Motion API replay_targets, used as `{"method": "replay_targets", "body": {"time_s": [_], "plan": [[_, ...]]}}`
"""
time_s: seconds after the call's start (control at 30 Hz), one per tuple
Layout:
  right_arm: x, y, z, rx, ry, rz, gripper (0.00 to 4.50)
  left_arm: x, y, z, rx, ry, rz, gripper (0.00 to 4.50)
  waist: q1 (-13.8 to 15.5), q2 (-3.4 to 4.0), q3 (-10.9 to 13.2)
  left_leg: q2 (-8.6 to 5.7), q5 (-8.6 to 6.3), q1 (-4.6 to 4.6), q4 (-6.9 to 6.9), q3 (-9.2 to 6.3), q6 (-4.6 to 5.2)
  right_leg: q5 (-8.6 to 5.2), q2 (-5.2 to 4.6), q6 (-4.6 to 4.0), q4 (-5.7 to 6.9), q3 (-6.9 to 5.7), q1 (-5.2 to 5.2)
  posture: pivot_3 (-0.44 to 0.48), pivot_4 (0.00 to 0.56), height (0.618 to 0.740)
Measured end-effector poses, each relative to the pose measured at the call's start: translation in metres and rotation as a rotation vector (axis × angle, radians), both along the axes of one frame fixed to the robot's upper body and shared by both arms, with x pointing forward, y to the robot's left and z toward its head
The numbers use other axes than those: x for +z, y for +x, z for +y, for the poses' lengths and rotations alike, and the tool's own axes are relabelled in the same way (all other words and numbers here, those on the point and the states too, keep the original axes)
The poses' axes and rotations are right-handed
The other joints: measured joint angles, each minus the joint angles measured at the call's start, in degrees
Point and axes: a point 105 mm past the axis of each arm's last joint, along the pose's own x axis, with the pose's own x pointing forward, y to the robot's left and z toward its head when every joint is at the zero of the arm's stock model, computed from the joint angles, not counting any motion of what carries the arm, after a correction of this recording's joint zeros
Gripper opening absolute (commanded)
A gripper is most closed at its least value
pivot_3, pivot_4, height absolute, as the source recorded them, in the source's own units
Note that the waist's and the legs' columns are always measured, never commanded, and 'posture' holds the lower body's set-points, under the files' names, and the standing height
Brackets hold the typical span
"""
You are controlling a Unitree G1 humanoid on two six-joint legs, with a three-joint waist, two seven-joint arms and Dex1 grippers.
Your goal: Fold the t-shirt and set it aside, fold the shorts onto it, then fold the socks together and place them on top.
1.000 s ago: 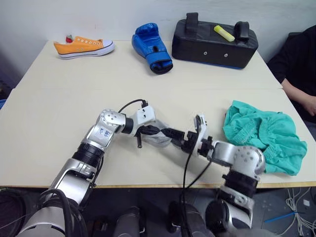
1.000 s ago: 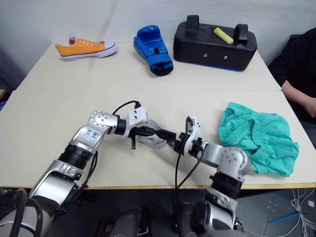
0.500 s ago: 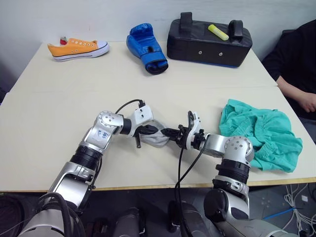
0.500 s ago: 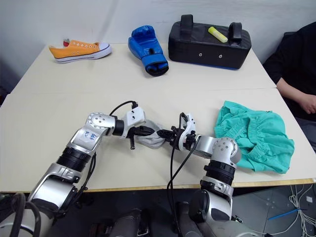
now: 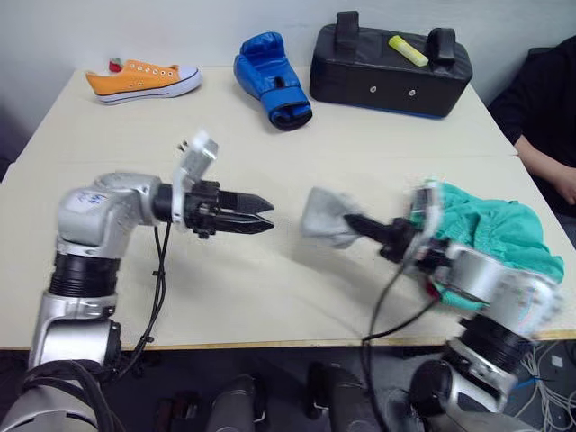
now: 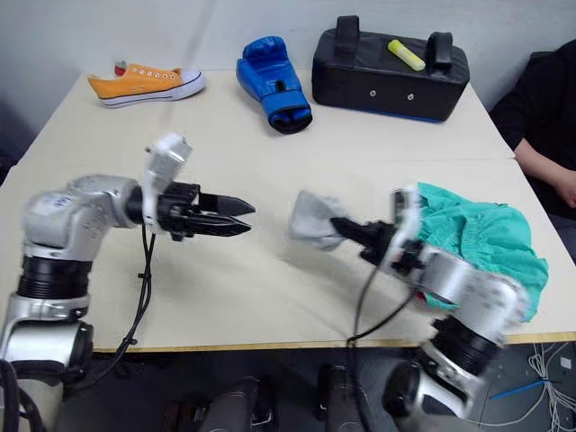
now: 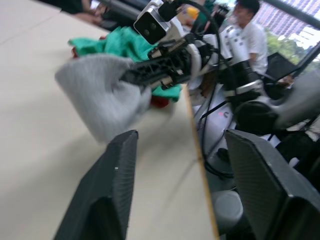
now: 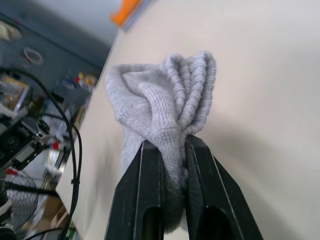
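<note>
The light grey socks (image 5: 326, 218) hang bunched above the table, with my right gripper (image 5: 353, 222) shut on them; in the right wrist view the two black fingers (image 8: 150, 170) pinch the sock bundle (image 8: 160, 100). My left gripper (image 5: 261, 216) hovers open to the left of the socks, apart from them, and in the left wrist view its fingers (image 7: 117, 170) stand wide. The teal shorts (image 5: 490, 225) lie crumpled at the table's right, behind my right arm. A bit of the red t-shirt (image 7: 160, 101) peeks from under the shorts (image 7: 125, 42).
At the back of the table lie an orange sneaker (image 5: 139, 79), a blue boxing glove (image 5: 270, 79) and a black padded bag (image 5: 389, 65) with a yellow marker (image 5: 407, 49) on top. A person in black (image 5: 549, 117) sits at the right edge.
My left gripper has let go of the socks, opened and pulled back to the left. My right gripper has shut on the socks and carried them up and to the right.
</note>
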Motion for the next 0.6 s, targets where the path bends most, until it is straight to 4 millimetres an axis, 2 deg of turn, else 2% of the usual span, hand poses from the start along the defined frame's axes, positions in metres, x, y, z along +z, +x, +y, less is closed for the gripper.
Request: {"method": "replay_targets", "body": {"time_s": [0.07, 0.13, 0.17, 0.2, 0.3, 0.4, 0.43, 0.5, 0.57, 0.6], "plan": [[0.008, -0.011, -0.04, -0.149, 0.004, -0.006, 0.15, 0.002, -0.001, -0.005, -0.016, -0.019, 0.0, 4.38, 0.4, -0.03, 0.0, -0.03, -0.04, 0.0, -0.03, -0.03, 0.03, 0.02, -0.02, 0.03, -0.02, 0.02, 0.02, 0.0, 0.15, 0.74], [0.009, -0.025, -0.09, -0.364, 0.033, 0.035, 0.15, 0.002, -0.001, -0.012, -0.026, -0.036, -0.007, 4.5, 0.7, -0.11, 0.1, -0.04, -0.04, 0.05, -0.03, 0.0, 0.03, 0.02, -0.02, 0.03, -0.03, 0.07, 0.04, 0.0, 0.15, 0.74], [0.007, -0.03, -0.103, -0.42, 0.042, 0.057, 0.15, 0.002, -0.001, -0.013, -0.021, -0.036, -0.01, 4.5, 0.7, -0.16, 0.1, -0.03, -0.03, 0.12, -0.04, 0.03, 0.0, 0.02, 0.01, 0.04, -0.01, 0.1, 0.07, 0.0, 0.15, 0.74], [0.003, -0.035, -0.113, -0.459, 0.041, 0.084, 0.15, 0.002, -0.001, -0.016, -0.025, -0.037, -0.014, 4.5, 0.6, -0.17, 0.1, 0.01, -0.02, 0.18, -0.07, 0.12, -0.01, 0.02, 0.05, 0.04, 0.0, 0.16, 0.08, 0.0, 0.15, 0.74], [-0.026, -0.044, -0.133, -0.547, 0.061, 0.208, 0.15, -0.002, -0.001, -0.022, -0.047, -0.033, -0.019, 4.5, -0.3, -0.24, 0.2, 0.1, 0.04, 0.33, -0.09, 0.17, -0.12, 0.02, 0.19, 0.07, 0.01, 0.27, 0.18, 0.0, 0.15, 0.74], [-0.056, -0.037, -0.145, -0.637, 0.078, 0.297, 0.15, -0.005, -0.001, -0.027, -0.064, -0.038, -0.026, 4.5, -0.6, -0.24, 0.2, 0.12, 0.14, 0.38, -0.07, 0.22, -0.13, 0.02, 0.26, 0.1, 0.02, 0.39, 0.18, 0.0, 0.15, 0.74], [-0.066, -0.033, -0.146, -0.652, 0.066, 0.326, 0.71, -0.006, 0.001, -0.028, -0.064, -0.043, -0.023, 4.5, -0.5, -0.21, 0.2, 0.12, 0.18, 0.37, -0.07, 0.22, -0.14, 0.01, 0.26, 0.1, 0.02, 0.41, 0.17, 0.0, 0.15, 0.74], [-0.083, -0.026, -0.149, -0.692, 0.015, 0.367, 1.13, -0.006, 0.003, -0.028, -0.057, -0.047, -0.022, 4.5, -0.2, -0.15, 0.2, 0.11, 0.22, 0.35, -0.07, 0.22, -0.15, 0.02, 0.26, 0.09, 0.04, 0.42, 0.15, 0.0, 0.15, 0.74], [-0.088, -0.023, -0.156, -0.736, 0.002, 0.367, 1.75, -0.003, 0.003, -0.03, -0.065, -0.053, -0.033, 4.5, 0.0, -0.14, 0.2, 0.1, 0.22, 0.31, -0.07, 0.21, -0.12, 0.02, 0.25, 0.08, 0.06, 0.42, 0.12, 0.0, 0.15, 0.74], [-0.087, -0.023, -0.159, -0.754, 0.003, 0.352, 2.22, -0.002, 0.004, -0.03, -0.063, -0.055, -0.033, 4.5, 0.1, -0.14, 0.2, 0.09, 0.21, 0.3, -0.06, 0.21, -0.12, 0.03, 0.24, 0.09, 0.08, 0.42, 0.12, 0.0, 0.15, 0.74]]}}
